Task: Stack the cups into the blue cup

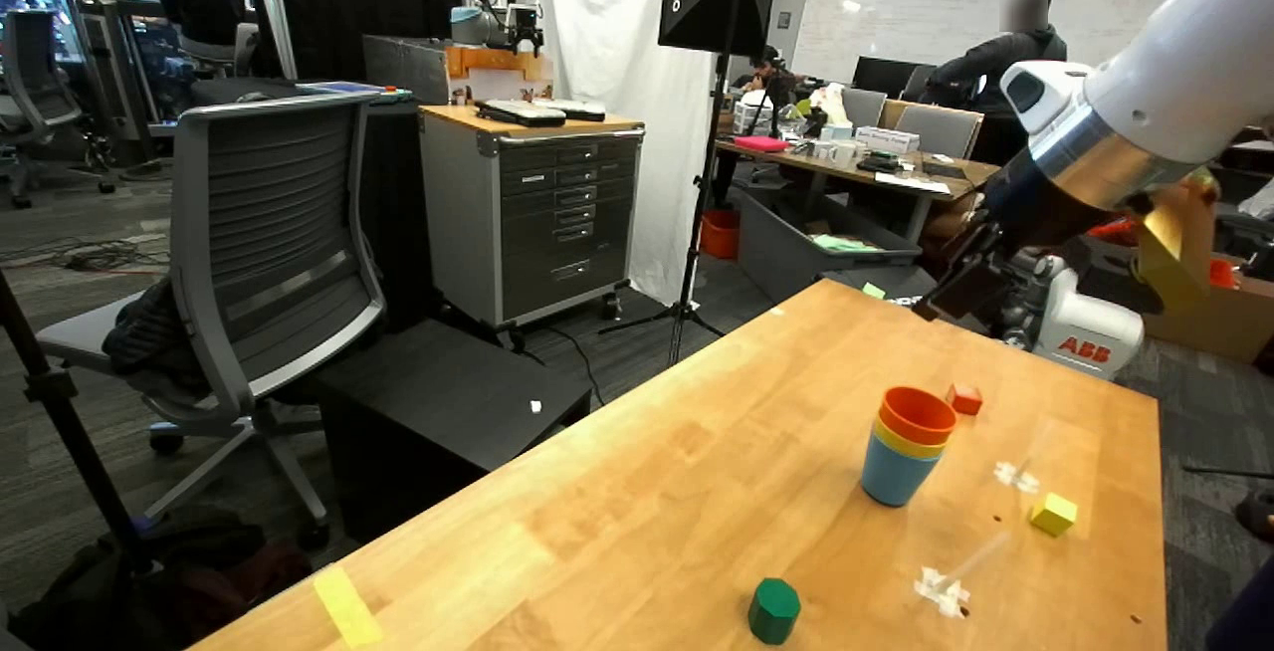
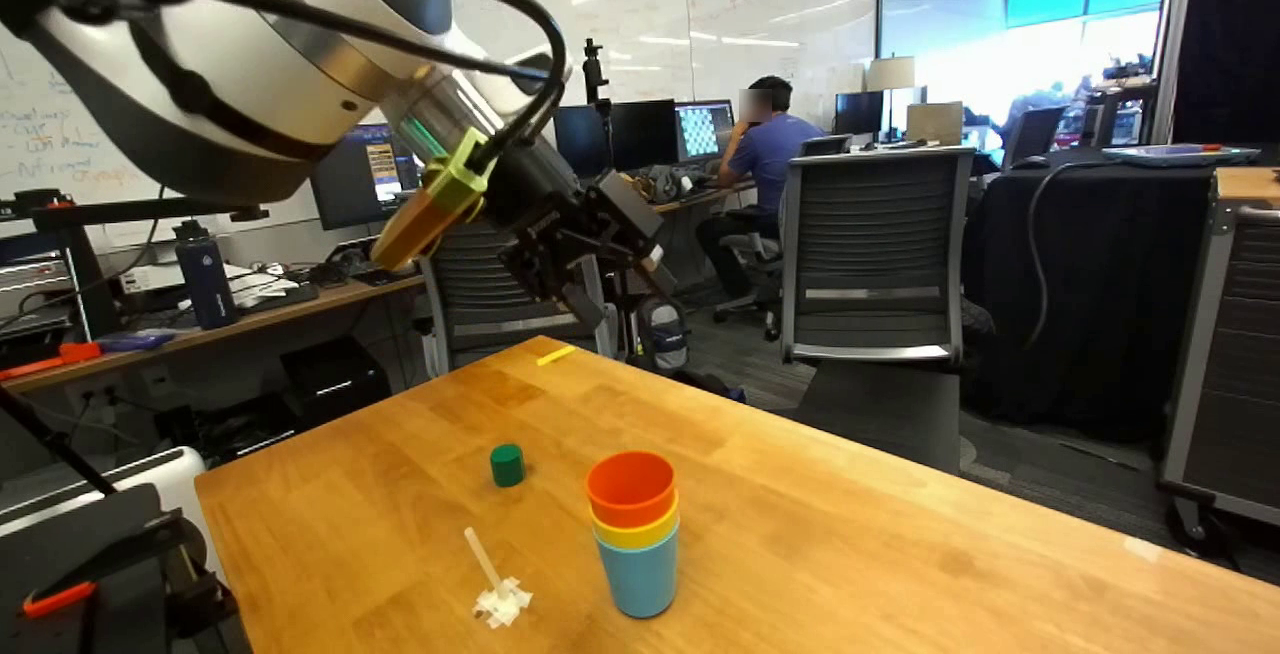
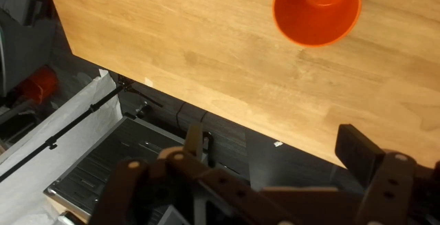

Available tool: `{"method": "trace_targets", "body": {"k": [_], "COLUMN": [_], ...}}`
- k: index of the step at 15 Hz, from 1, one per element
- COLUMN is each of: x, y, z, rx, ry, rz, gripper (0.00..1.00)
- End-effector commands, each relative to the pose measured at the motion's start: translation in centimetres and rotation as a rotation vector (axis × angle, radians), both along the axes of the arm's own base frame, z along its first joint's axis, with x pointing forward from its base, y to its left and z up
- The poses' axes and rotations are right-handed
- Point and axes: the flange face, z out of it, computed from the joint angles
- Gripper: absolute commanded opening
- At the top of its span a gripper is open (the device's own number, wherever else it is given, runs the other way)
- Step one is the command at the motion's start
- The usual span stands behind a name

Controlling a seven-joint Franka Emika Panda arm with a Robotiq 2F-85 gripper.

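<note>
The blue cup stands upright on the table in both exterior views. Nested in it is the yellow cup, of which only an upper band shows. On top, the orange-red cup sits inside the yellow one, its rim highest. From above, the wrist view shows the inside of the orange-red cup, with the others nearly hidden under it. My gripper is raised above the table and apart from the stack, its jaws spread wide with nothing between them. In an exterior view the gripper hangs higher than the cups.
A short dark green piece stands on the wooden table. A small yellow block and an orange-red block lie near the stack. Thin sticks are taped to the tabletop, such as the stick. The table edge passes below my gripper.
</note>
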Motion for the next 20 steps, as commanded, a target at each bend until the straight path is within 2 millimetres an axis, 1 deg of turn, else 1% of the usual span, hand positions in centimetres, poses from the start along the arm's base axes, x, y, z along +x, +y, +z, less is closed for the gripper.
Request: {"method": "trace_targets", "body": {"k": [1,2,3,5,6,8,9,11,13,16,17,18,19,20], "x": [-0.9,-0.7,-0.4,0.0,0.5,1.4,2.0,3.5,5.3,7.7,6.4,7.0,7.3,7.5], "y": [-1.1,-1.2,-1.0,0.0,0.3,1.1,1.3,0.9,-0.5,-2.8,-1.7,-2.3,-2.6,-2.7], "z": [2.5,2.5,2.0,1.0,1.0,1.4,2.5,5.4,9.2,15.5,11.7,13.7,14.9,15.3], "rx": [0.081,0.105,0.129,0.184,0.213,0.272,0.299,0.36,0.415,0.448,0.422,0.429,0.432,0.433], "ry": [-0.006,0.002,0.024,0.062,0.07,0.092,0.098,0.113,0.125,0.128,0.124,0.119,0.116,0.115], "rz": [-0.067,-0.089,-0.107,-0.139,-0.163,-0.213,-0.232,-0.268,-0.296,-0.356,-0.346,-0.358,-0.363,-0.365], "gripper": [1.0,1.0,1.0,1.0,1.0,1.0,1.0,1.0,1.0,1.0,1.0,1.0,1.0,1.0]}}
